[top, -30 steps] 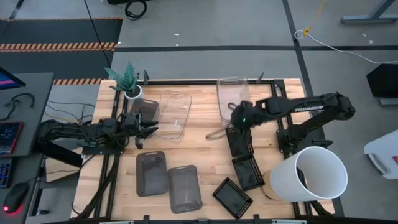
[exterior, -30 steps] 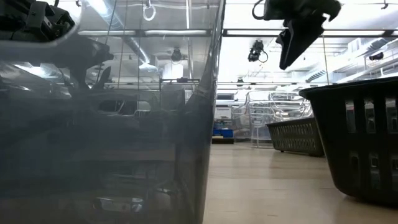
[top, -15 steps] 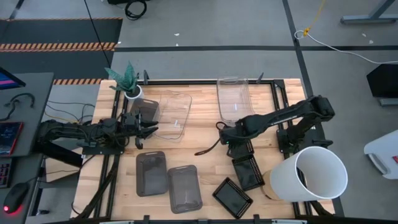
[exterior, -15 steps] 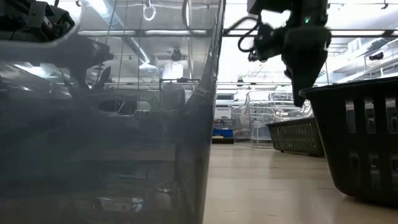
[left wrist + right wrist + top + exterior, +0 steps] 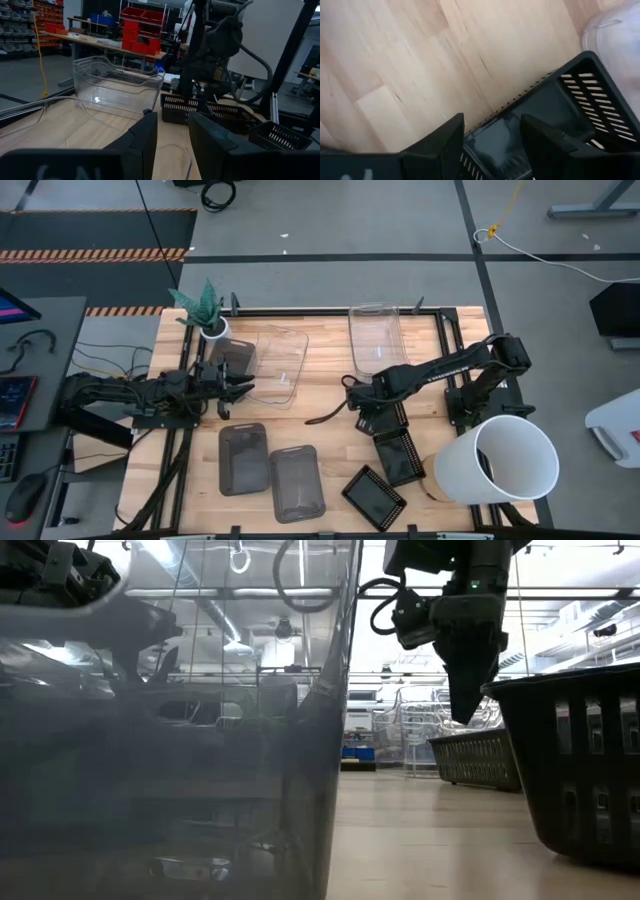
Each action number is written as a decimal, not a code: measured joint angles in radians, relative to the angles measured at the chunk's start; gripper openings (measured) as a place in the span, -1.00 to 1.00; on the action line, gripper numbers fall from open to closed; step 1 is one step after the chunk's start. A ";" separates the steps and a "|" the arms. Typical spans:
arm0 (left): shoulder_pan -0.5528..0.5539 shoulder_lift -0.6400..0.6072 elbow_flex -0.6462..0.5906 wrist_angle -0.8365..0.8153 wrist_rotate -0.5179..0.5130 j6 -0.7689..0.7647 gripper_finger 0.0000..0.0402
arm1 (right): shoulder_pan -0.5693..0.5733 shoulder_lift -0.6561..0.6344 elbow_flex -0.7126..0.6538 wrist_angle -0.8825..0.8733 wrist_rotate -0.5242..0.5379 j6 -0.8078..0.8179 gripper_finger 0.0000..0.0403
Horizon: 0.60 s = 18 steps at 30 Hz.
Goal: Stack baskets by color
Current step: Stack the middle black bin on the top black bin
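Right hand (image 5: 362, 402) half-open over black mesh basket (image 5: 385, 408) rim; straddle wall squarely before clenching. Left hand (image 5: 243, 388) half-open, grasping nothing.

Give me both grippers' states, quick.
Left gripper: open, holding nothing, at the clear basket.
Right gripper: open, holding nothing, over the rim of a black basket.
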<state>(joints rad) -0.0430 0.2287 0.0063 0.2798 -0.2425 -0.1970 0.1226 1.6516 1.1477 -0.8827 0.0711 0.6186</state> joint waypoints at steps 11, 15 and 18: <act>0.000 0.000 0.000 0.000 0.000 0.000 -0.41 | 0.180 -0.056 0.032 0.000 -0.054 -0.409 -0.03; 0.000 0.000 0.000 0.000 0.000 0.000 -0.41 | 0.285 -0.037 0.034 0.004 -0.013 -0.372 -0.07; 0.000 0.000 0.000 0.000 0.000 0.000 -0.41 | 0.311 -0.032 0.052 -0.052 -0.024 -0.149 -0.10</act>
<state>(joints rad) -0.0430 0.2287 0.0063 0.2802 -0.2428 -0.1970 0.4333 1.6195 1.1993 -0.9350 0.0471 0.4693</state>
